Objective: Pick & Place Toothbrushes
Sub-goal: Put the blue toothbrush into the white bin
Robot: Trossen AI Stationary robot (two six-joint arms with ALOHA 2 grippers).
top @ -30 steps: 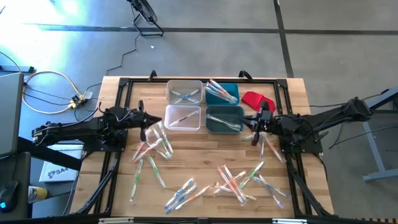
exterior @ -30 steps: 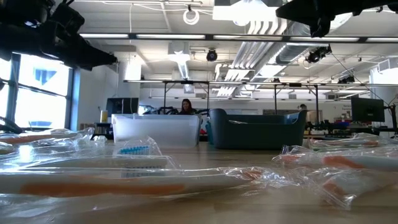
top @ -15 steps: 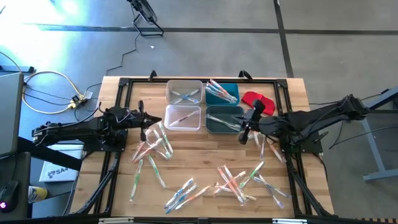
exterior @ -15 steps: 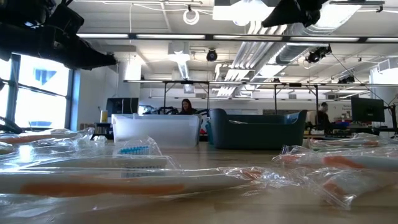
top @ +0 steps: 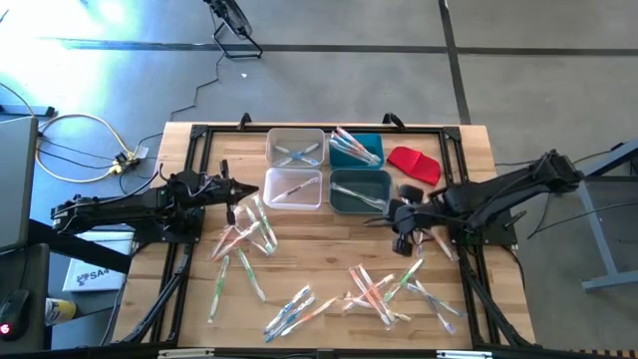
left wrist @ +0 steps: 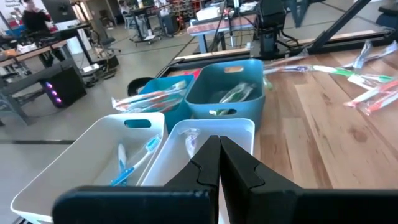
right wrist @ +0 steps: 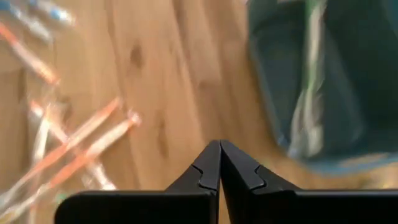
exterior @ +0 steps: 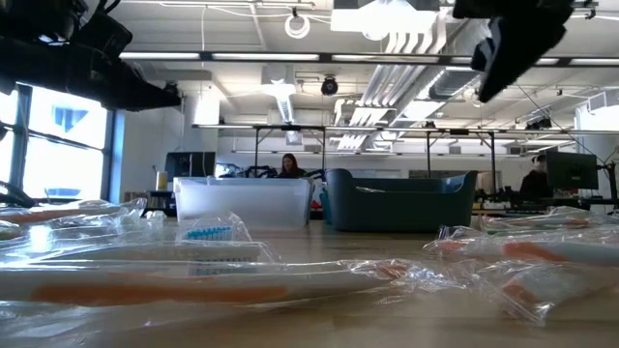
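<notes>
1. In the right wrist view the toothbrushes [right wrist: 74, 155] beyond my closed fingers are smeared streaks; individual bristle ends cannot be made out.
2. In the low view the toothbrushes [exterior: 193, 280] nearest the camera are blurred clear wrappers, and the far bins hide their contents.
3. My right claw [top: 401, 237] is clenched and empty, above the worktop [top: 329, 249] just in front of the near teal bin [top: 359, 191].
4. My left claw [top: 228, 191] is clenched and empty, beside the near white bin [top: 294, 189].
5. The loose toothbrushes [top: 374, 289] lie flat on the worktop in crossed heaps, long axes at mixed diagonals.
6. More toothbrushes lie inside all four bins.
</notes>
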